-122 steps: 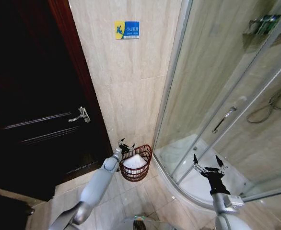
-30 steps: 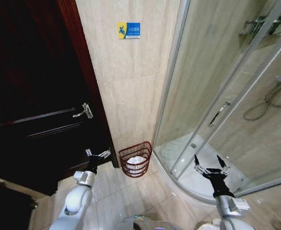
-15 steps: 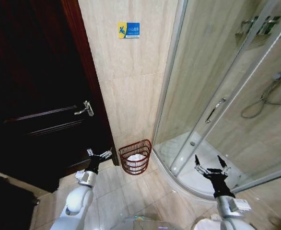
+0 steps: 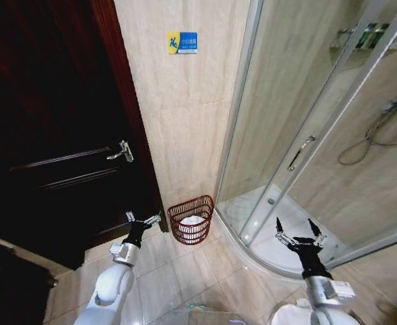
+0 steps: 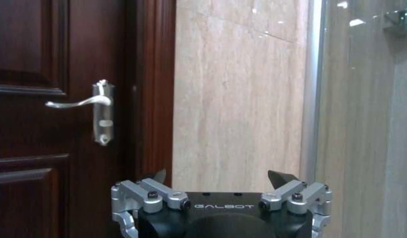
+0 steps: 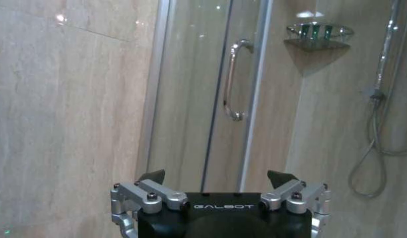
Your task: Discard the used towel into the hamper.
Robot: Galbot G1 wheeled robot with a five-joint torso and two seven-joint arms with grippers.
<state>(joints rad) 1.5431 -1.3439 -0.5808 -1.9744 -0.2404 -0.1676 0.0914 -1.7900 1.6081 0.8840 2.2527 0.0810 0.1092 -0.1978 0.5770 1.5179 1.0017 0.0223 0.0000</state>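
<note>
The left gripper [image 4: 143,220] hangs empty, fingers spread wide, just left of the hamper [image 4: 191,220] and near the door [image 4: 56,156]. The right gripper [image 4: 299,236] is also wide and empty, well right of the hamper, before the shower glass [image 4: 300,128]. The towel [image 4: 193,221] lies white inside the hamper, so the drop looks done. Good practice here: keep both arms clear of the hamper's rim and avoid snagging the weave.

The hamper [image 4: 191,219] stands on the floor [image 4: 185,271] against the wall [image 4: 185,122], between the door [image 4: 56,135] on its left and the shower enclosure [image 4: 307,156] on its right, with what seems to be the towel [image 4: 192,221] inside.
</note>
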